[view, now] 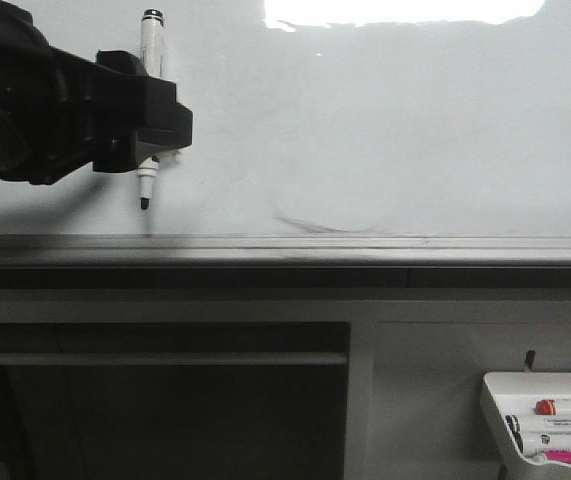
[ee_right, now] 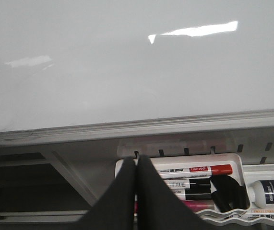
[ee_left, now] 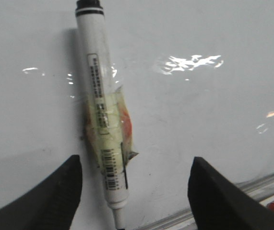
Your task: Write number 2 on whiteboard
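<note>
The whiteboard point(view: 385, 130) fills the upper half of the front view, with its grey lower rim point(view: 365, 245) below. No black number 2 shows on it; only a faint grey curved smudge point(view: 315, 222) lies near the rim. A white marker point(view: 151, 50) with a black tip pointing down stands upright against the board, tape wrapped round its middle point(ee_left: 101, 120). My left gripper point(view: 150, 125) faces the board over the marker. In the left wrist view it is open point(ee_left: 136, 163), its fingers wide apart and clear of the marker. My right gripper point(ee_right: 137, 160) is shut and empty, below the rim.
A small white tray point(view: 545, 420) hangs below the board at the lower right, holding red, black and pink markers point(ee_right: 194, 170), with a bottle point(ee_right: 271, 191) in a separate tray to its right. A dark recess point(view: 165, 420) lies under the rim at the left.
</note>
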Available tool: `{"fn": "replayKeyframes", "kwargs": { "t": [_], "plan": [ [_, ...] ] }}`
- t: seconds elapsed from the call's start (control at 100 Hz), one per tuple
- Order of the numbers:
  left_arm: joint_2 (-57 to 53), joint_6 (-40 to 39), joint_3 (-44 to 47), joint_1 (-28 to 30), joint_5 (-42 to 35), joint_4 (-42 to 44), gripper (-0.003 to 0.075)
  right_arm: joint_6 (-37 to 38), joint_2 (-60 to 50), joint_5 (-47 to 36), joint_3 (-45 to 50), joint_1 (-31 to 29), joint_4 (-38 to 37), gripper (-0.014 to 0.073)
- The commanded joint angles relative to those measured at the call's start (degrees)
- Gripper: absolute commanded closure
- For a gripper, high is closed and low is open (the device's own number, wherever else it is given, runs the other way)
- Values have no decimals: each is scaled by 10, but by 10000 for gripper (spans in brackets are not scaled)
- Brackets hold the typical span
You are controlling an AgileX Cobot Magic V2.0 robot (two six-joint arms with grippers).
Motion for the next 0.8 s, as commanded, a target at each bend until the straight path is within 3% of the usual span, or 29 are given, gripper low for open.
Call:
{"fn": "replayKeyframes", "kwargs": {
  "t": [0.0, 0.08, 0.15, 0.19, 0.2, 0.26, 0.41, 0.52, 0.7, 0.79],
  "plan": [
    [5, -4, -23, -4, -46, -28, 281, -8, 10, -47, -14, 0, 5, 643],
    [19, -4, -29, -4, -47, -31, 285, -8, 10, -52, -14, 0, 5, 643],
    [29, -4, -30, -4, -48, -38, 361, -8, 10, -52, -14, 0, 5, 643],
    [34, -4, -30, -4, -45, -51, 498, -8, 10, -52, -14, 1, 7, 643],
    [35, -4, -30, -4, -45, -53, 498, -8, 10, -52, -14, 1, 8, 643],
    [37, -4, -30, -4, -37, -57, 738, -8, 10, -51, -14, 4, 8, 643],
    [37, -4, -30, -4, -43, -52, 739, -8, 10, -51, -14, 41, 8, 643],
    [31, -4, -30, -4, -40, -22, 739, -8, 12, -52, -24, 120, 8, 643],
    [-9, -4, -22, -4, -4, 165, 739, -72, 63, -42, -78, 260, 8, 634],
    [-46, -4, -10, -4, 17, 250, 739, -113, 117, -40, -121, 332, 8, 531]
  ]
}}
